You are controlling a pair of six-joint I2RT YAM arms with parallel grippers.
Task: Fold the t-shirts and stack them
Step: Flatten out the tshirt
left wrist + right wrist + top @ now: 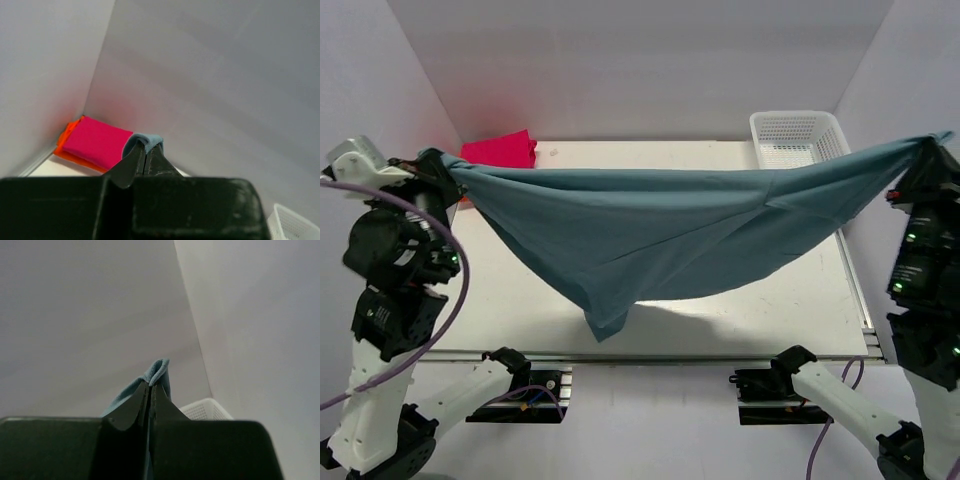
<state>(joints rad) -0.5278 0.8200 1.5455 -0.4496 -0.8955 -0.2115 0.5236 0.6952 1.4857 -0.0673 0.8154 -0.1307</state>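
Note:
The teal-blue t-shirt (660, 225) hangs stretched in the air between both arms, sagging to a point above the table's front. My left gripper (438, 160) is shut on its left corner (145, 140); in the wrist view the gripper (145, 148) pinches a fold of cloth. My right gripper (928, 143) is shut on its right corner (159, 369); the gripper (150, 385) shows pinched cloth. The magenta-pink t-shirt (500, 150) lies folded at the back left corner, on top of the folded orange-red t-shirt (67, 150); the pink one also shows in the left wrist view (97, 141).
A white mesh basket (798, 137) stands at the back right corner, also in the right wrist view (207, 410). White walls enclose the table (770, 310) on three sides. The shirt casts a shadow on the table's front middle.

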